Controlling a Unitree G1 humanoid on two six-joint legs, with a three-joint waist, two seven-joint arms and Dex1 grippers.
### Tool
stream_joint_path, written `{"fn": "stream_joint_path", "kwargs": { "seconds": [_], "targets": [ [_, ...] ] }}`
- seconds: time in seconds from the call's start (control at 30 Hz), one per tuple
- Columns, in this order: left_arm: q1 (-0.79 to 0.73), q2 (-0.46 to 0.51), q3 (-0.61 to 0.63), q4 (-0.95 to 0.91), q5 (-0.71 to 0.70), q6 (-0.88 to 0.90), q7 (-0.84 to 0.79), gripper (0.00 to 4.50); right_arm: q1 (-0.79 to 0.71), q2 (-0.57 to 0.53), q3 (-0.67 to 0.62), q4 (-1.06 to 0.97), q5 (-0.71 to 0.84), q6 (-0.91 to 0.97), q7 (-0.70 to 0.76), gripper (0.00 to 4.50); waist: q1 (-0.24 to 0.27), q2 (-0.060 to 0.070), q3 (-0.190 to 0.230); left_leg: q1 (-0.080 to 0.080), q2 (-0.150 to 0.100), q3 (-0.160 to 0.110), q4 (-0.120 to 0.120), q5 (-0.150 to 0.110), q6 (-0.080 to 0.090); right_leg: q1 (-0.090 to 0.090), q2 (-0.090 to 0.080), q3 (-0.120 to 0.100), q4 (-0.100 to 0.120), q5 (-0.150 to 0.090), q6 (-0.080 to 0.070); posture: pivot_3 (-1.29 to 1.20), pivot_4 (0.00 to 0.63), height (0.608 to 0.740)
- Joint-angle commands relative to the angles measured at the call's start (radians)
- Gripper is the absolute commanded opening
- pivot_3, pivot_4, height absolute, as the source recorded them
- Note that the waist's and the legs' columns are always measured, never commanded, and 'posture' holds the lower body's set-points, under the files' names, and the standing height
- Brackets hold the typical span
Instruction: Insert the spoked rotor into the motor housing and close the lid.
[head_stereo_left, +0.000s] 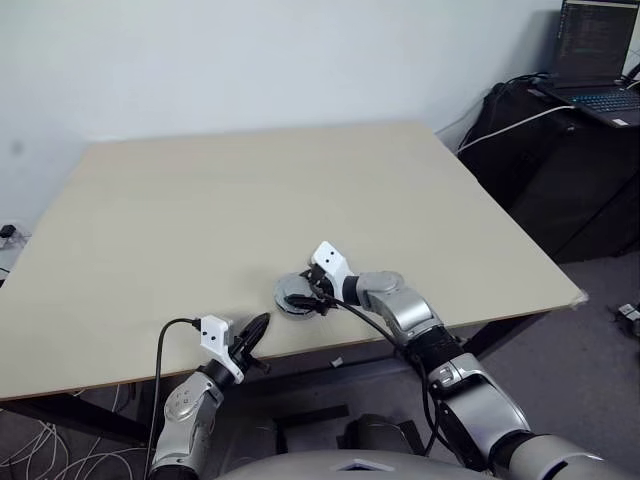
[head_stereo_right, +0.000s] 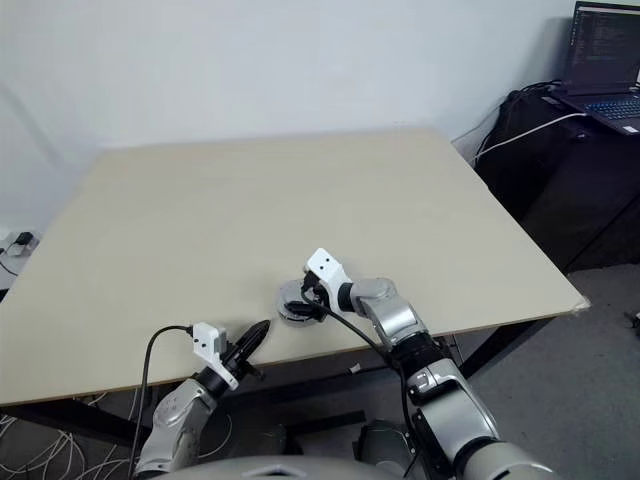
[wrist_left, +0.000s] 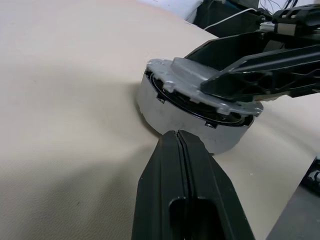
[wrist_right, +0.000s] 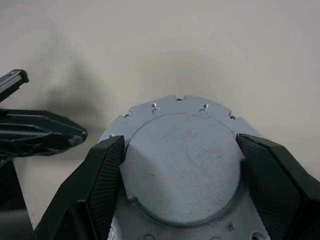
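Wall (head_stereo_left: 250, 60): I see a plain pale surface, unmarked, running behind the table's far edge.
Table (head_stereo_left: 260, 200): light beige top, matte, with dark legs underneath; its near edge faces my camera.
Floor (head_stereo_left: 590, 400): grey, visible to the right of the table.
Cables (head_stereo_left: 40, 455): white leads lie tangled on the floor under the table's left side.
Stand (head_stereo_left: 560, 170): black furniture at the right, close beside the table, with a white cable (head_stereo_left: 510, 128) draped over it.
Laptop (head_stereo_left: 597, 55): open on the stand, screen lit with lines of text.
Light: I read it as even and soft, with faint shadows on the tabletop.
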Motion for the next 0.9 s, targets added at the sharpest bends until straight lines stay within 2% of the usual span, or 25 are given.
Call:
{"fn": "stream_joint_path", "kwargs": {
  "seconds": [0.03,0.9],
  "targets": [
    [-0.004,0.001,-0.005,-0.052,-0.003,0.004,0.001,0.0,-0.003,0.004,-0.021,-0.031,-0.006,-0.001,-0.036,3.3,0.0,0.0,0.0,0.0,0.0,0.0,0.0,0.0,0.0,0.0,0.0,0.0,0.0,0.0,0.0,0.0,0.0,0.74],
    [0.01,-0.004,-0.019,-0.106,-0.001,0.033,0.026,0.0,0.054,-0.005,0.068,-0.085,-0.093,0.034,-0.081,3.3,-0.003,0.001,-0.001,0.001,0.0,0.0,0.0,0.0,0.0,0.0,0.0,0.0,0.0,-0.001,0.001,0.0,0.0,0.74]
  ]
}}
